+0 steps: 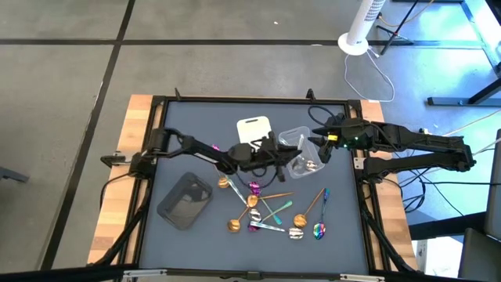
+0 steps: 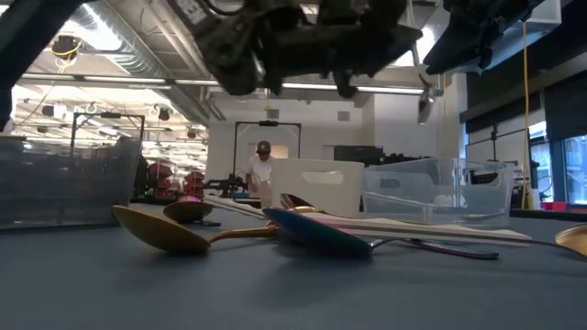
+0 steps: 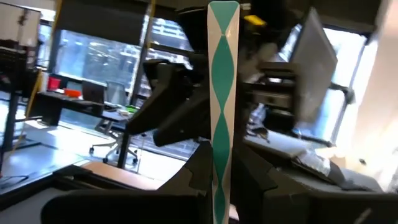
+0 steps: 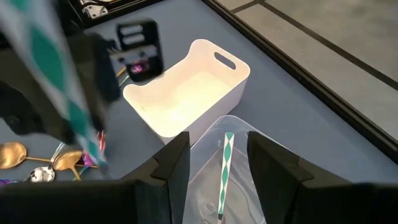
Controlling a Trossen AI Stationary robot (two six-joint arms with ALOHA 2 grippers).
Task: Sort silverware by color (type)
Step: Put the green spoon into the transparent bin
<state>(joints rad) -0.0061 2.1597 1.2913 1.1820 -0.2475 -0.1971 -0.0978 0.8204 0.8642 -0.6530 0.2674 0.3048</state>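
I see my left pincer (image 1: 275, 148) clamped on a teal-and-white patterned handle (image 3: 222, 93), raised above the surface (image 1: 203, 121) beside the white tray (image 1: 254, 128). My right pincer (image 4: 217, 168) hovers over the clear tray (image 1: 300, 149) with fingers apart around nothing. Most silverware (image 1: 266, 210) lies scattered nearer the front edge, just to the right of the dark tray (image 1: 185, 200).

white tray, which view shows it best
The right wrist view: the white tray shows whole from above, its inside bare, beside the clear tray. The high view has the left arm partly covering it. The low view shows one wall. The left wrist view misses it.
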